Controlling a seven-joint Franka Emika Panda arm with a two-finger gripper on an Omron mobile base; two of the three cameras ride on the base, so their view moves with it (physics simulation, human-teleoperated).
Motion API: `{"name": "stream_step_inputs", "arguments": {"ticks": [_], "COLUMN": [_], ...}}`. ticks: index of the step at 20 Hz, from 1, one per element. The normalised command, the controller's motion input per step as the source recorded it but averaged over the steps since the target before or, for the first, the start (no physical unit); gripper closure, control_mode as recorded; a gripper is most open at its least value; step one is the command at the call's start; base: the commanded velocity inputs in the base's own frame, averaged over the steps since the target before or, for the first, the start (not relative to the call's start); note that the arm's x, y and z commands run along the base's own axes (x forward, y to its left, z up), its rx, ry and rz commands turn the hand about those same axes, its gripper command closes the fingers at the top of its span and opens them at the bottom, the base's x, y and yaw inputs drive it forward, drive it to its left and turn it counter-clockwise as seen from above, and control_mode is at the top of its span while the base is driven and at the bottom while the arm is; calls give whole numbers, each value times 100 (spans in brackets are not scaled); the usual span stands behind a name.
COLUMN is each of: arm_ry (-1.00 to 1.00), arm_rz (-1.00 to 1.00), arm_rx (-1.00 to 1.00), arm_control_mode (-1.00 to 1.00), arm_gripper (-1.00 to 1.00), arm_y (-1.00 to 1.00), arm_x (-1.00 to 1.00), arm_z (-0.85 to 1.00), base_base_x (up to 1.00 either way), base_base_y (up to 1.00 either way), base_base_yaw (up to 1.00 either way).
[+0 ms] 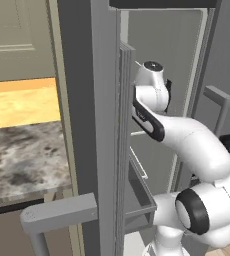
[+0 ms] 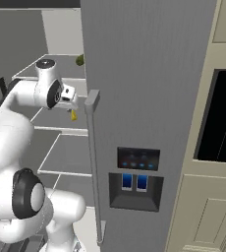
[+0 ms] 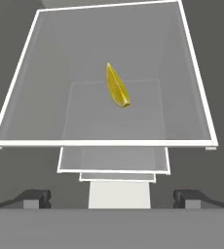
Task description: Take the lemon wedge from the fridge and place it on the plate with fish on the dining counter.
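Step in hand: I judged this as the reach into the fridge [image 2: 149,98], lining up over the lemon wedge [image 3: 117,86] before the pick.
Lemon wedge: it lay on a pale grey shelf [image 3: 31,116], about midway between the side edges and a little toward the front, well clear of the white front edge. From the right base view it showed as a yellow speck [image 2: 73,115] just below the hand.
Fingers: spread wide, nothing between them; in the hand view one dark tip [image 3: 33,198] stood at each lower corner, well apart from the wedge.
Gripper: it [image 3: 112,199] hung above the shelf, looking down on the fruit.
Alignment: the wedge's long axis ran nearly front to back with a slight slant, so I would have wanted the fingers closing across its narrow width, not along its length.
Approach: straight down, centred on the wedge, stopping just above the shelf surface.
Risk: a small, tapered piece could squirt out sideways if pinched near a pointed end; the shelf's front edge and the open door [image 1: 104,125] left little room for the arm.
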Motion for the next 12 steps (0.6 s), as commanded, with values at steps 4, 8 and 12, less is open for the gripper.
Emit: {"name": "stream_step_inputs", "arguments": {"ticks": [4, 8, 12], "arm_ry": [0, 0, -7], "arm_rz": [0, 0, 0], "arm_rx": [-1, 0, -5], "arm_control_mode": [-100, -100, -100], "arm_gripper": [-100, -100, -100], "arm_y": [1, 10, 2], "arm_x": [57, 36, 49], "arm_z": [-52, -35, -33], "base_base_x": [0, 0, 0], "base_base_y": [0, 0, 0], "base_base_yaw": [0, 0, 0]}}
